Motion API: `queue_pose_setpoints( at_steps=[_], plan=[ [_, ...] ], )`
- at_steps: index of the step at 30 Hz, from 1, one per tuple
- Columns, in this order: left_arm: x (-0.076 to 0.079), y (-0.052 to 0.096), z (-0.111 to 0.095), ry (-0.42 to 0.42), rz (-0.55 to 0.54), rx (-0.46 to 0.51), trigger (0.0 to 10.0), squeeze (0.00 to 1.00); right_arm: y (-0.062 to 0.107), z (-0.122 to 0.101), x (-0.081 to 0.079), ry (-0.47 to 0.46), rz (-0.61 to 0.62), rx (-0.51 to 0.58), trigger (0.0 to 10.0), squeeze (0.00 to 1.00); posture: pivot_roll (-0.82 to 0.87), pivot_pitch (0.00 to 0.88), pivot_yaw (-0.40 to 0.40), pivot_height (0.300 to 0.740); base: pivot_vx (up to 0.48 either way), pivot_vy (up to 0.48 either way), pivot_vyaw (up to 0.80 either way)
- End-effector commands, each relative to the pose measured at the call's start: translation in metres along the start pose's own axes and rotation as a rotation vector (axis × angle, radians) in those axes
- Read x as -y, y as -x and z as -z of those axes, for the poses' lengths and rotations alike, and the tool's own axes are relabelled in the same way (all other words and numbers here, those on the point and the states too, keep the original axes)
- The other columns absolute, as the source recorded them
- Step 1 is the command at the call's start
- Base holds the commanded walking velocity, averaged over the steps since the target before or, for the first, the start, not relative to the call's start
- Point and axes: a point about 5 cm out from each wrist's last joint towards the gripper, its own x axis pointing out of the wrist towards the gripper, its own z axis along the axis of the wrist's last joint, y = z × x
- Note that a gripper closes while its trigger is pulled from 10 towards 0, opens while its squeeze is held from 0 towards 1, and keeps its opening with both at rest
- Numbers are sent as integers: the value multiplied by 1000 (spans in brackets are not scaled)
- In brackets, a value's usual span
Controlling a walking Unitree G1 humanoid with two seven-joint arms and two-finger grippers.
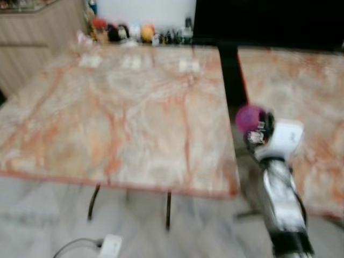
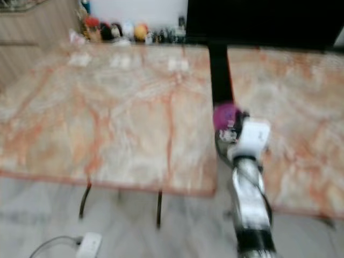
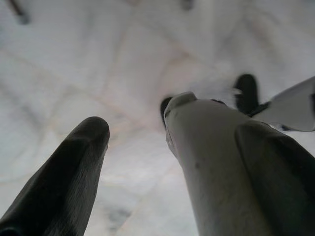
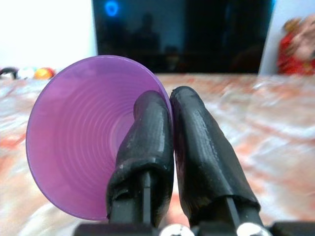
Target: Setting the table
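Observation:
My right gripper (image 4: pixel 170 98) is shut on the rim of a purple plastic cup (image 4: pixel 83 142), which lies on its side with its mouth towards the wrist camera. In the blurred head views the cup (image 1: pixel 249 118) hangs at the end of my silver right arm, over the gap between a big marble table (image 1: pixel 118 107) and a second marble table (image 1: pixel 301 80). My left gripper (image 3: pixel 172 128) points down at the pale floor. Its fingers (image 3: pixel 64 182) stand apart, and a pale rounded shape I cannot identify lies against one of them.
Small bottles and toys (image 1: pixel 123 32) line the big table's far edge, with three pale flat pieces (image 1: pixel 131 63) just before them. A white power strip (image 1: pixel 110 246) with a cable lies on the floor in front. A wooden cabinet (image 1: pixel 32 43) stands far left.

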Motion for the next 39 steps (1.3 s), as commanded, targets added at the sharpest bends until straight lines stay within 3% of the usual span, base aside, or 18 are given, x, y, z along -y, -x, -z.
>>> queue_pose_setpoints(
  at_steps=[1, 26, 39],
  plan=[
    [-2, 1, 9, -4, 0, -36, 10000, 0, -2, -6, -5, -18, -9, 23, 10000, 0, 39, 64, -52, 740, 0, -480, 0],
    [-2, 2, 10, -12, -1, -36, 10000, 0, -4, -5, -4, -19, 3, 18, 10000, 0, 43, 43, -49, 740, 0, -478, 0],
    [-3, 1, 8, -2, -12, -27, 10000, 0, -5, -3, 0, -68, 45, 8, 10000, 0, 53, 37, -30, 740, 0, 0, 0]
  ],
)
